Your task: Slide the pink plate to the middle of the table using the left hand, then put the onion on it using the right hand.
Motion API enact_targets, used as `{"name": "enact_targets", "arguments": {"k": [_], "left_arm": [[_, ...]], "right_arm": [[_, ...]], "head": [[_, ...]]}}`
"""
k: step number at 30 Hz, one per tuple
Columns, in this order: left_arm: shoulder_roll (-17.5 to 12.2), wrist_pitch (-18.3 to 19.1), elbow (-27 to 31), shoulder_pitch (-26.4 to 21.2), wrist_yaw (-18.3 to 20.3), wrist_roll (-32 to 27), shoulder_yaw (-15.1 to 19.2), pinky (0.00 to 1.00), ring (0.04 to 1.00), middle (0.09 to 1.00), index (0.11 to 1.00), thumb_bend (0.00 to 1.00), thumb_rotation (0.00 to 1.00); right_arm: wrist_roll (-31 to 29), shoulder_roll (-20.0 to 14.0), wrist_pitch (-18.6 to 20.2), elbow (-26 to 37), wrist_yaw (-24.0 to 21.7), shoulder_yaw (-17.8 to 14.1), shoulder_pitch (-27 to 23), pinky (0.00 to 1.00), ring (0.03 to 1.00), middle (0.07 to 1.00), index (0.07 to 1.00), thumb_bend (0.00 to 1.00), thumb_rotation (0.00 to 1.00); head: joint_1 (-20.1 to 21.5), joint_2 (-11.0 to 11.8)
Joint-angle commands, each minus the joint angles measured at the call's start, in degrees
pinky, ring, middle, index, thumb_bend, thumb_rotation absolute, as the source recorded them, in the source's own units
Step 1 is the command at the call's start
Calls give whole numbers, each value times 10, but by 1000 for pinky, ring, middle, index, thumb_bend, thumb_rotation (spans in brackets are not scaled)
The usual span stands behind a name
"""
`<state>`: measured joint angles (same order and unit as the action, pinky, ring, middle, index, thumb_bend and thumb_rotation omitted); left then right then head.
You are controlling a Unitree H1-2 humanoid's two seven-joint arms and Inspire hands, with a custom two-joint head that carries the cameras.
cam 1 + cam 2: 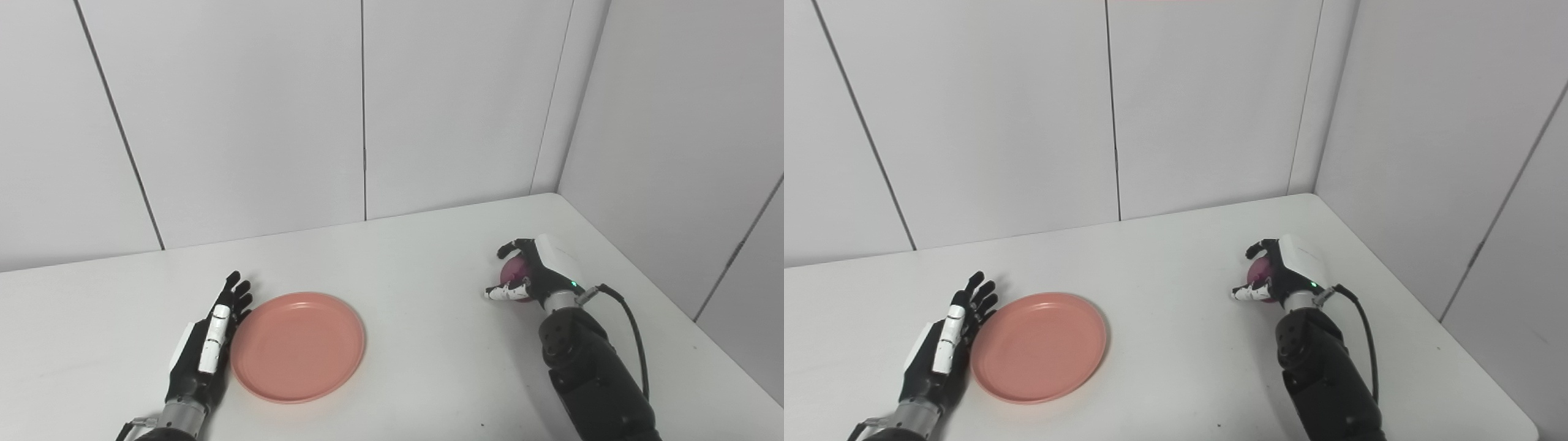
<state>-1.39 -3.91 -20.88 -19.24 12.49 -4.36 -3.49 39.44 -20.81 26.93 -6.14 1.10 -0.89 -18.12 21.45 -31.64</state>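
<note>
The left hand [211, 343] stands on its edge on the white worktop [429, 343], fingers spread and empty, its palm towards the left rim of the pink plate [298, 346]. The plate sits left of the worktop's centre. Well apart to the right, the right hand [533, 272] curls around the purple onion [513, 271], which rests on the worktop. No lettering is readable anywhere.

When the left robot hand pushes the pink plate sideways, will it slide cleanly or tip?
Probably slides cleanly: the pink plate looks shallow, wide and flat on the smooth white table. The left robot hand stands edge-on at its rim, so an off-centre push may spin it. It looks like light plastic.
</note>
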Motion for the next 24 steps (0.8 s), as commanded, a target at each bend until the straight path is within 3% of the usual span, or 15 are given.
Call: {"name": "enact_targets", "arguments": {"k": [1,5,7,9,17,24], "left_arm": [[-1,-4,18,-18,1,1,-2,963,977,978,981,638,1000],[0,-5,16,-19,0,1,-2,965,978,980,981,638,1000],[1,-3,16,-20,-1,2,-3,965,976,979,980,644,1000],[3,-5,14,-21,-1,2,-3,966,976,980,980,645,1000],[7,-12,7,-22,-8,9,-6,960,973,976,978,660,1000],[12,-11,8,-22,-10,13,-8,972,976,978,980,657,1000]], "right_arm": [[-3,-7,-27,10,34,-5,-18,340,380,494,553,510,0],[-11,-4,-37,18,59,-4,-16,314,373,483,542,507,0],[-15,-1,-40,22,69,-6,-16,221,391,501,498,512,0],[-21,0,-55,26,81,-6,-14,209,367,476,516,508,0],[-62,23,-111,64,115,-10,-10,267,360,479,544,504,0],[-79,41,-133,86,111,7,-13,215,344,467,539,502,0]], "head": [[0,-1],[-4,1],[-6,2],[-7,3],[-14,5],[-26,6]]}}
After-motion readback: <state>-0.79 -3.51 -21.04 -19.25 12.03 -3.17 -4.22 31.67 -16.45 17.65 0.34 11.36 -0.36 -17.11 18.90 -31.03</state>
